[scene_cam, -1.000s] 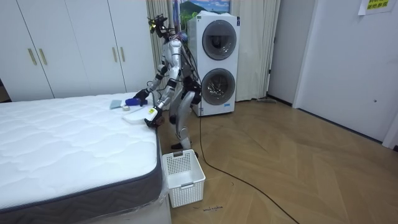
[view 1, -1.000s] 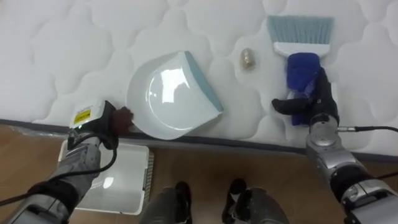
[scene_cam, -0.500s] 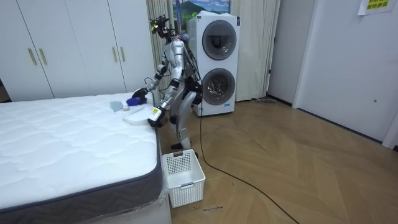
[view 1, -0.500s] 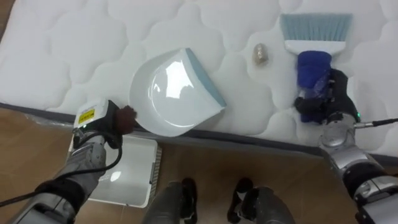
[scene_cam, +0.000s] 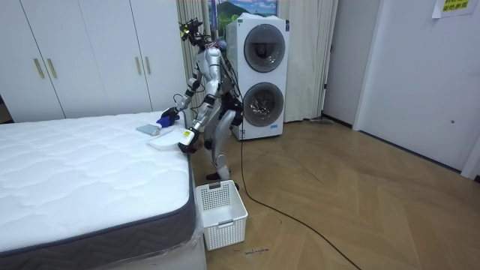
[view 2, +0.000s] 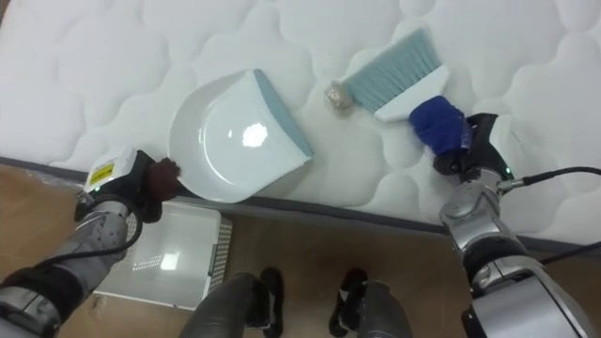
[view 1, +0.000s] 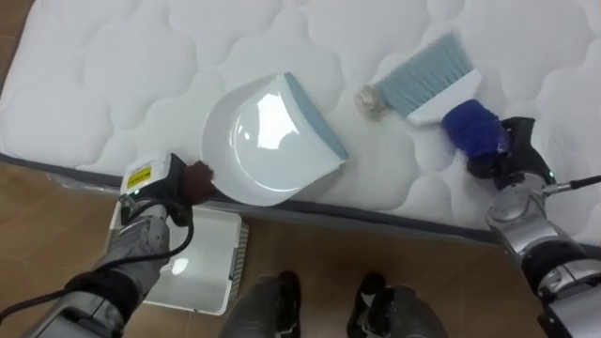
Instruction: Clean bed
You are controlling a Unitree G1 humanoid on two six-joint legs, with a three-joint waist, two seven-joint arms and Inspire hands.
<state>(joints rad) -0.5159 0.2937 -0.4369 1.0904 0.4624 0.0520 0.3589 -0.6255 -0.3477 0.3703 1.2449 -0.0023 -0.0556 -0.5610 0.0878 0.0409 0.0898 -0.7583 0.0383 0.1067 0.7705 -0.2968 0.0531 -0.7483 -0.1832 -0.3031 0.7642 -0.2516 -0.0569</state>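
Right of centre on the mattress (view 1: pixel 141 75), a small wad (view 1: pixel 367 100) lies at the brush (view 1: pixel 427 77) bristles. It looks light and likely to roll, better swept than pinched. The right hand (view 1: pixel 507 160) grips the brush's blue handle. The left hand (view 1: pixel 160 183) curls round the dustpan (view 1: pixel 268 141) handle at the near edge.

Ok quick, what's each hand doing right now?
Left hand: closed on the dustpan handle.
Right hand: closed on the brush handle.
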